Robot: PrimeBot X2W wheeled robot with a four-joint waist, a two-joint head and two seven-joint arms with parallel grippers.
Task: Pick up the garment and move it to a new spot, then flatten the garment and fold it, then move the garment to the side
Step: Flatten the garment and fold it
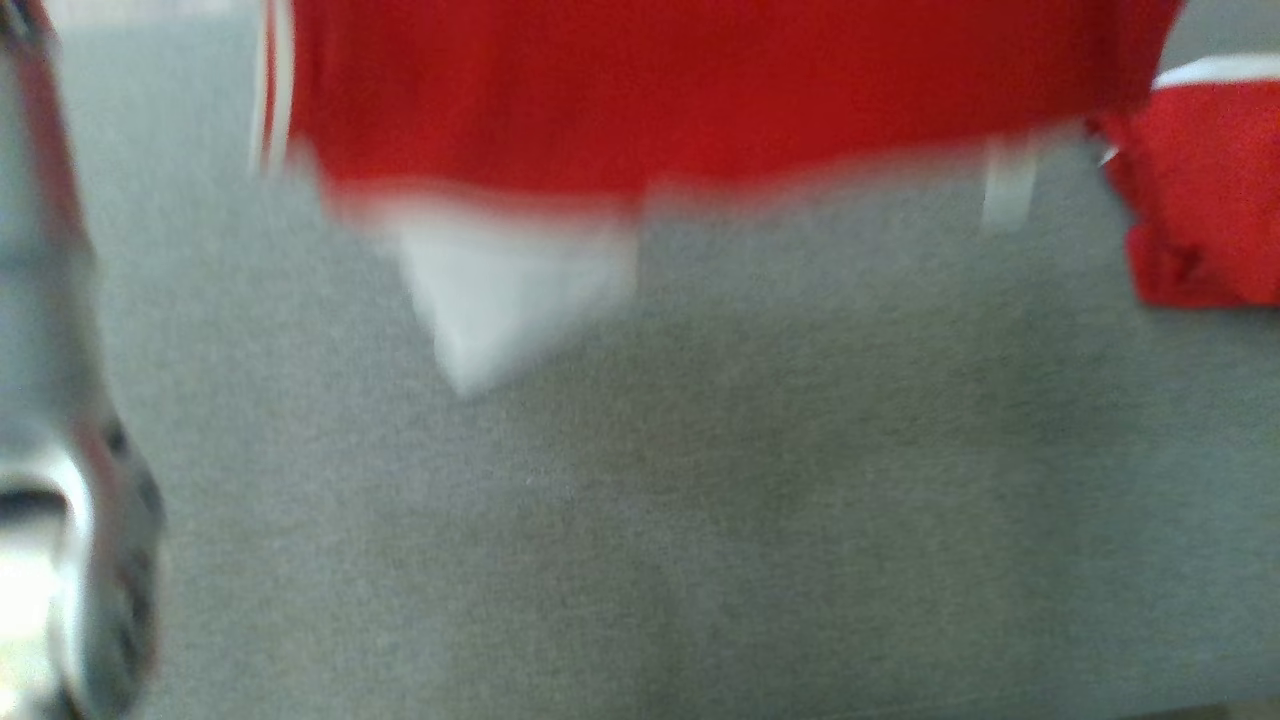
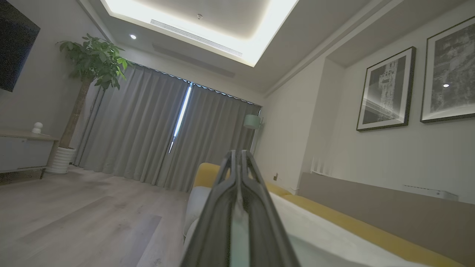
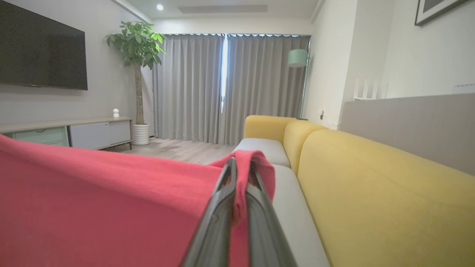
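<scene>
Right gripper (image 3: 242,163): fingers pressed together on a fold of the red garment (image 3: 92,193); cloth drapes over the tips and stretches away to the left, lifted off the sofa (image 3: 371,193). Left gripper (image 2: 238,152): fingers closed tip to tip; a thin pale strip sits between them, cannot tell if it is cloth. Head view blurred; garment (image 1: 700,90) hangs spread over the far edge of the grey seat (image 1: 700,520), a white patch (image 1: 510,290) dangling below its hem; pale left forearm (image 1: 60,500) at the seat's left edge.
</scene>
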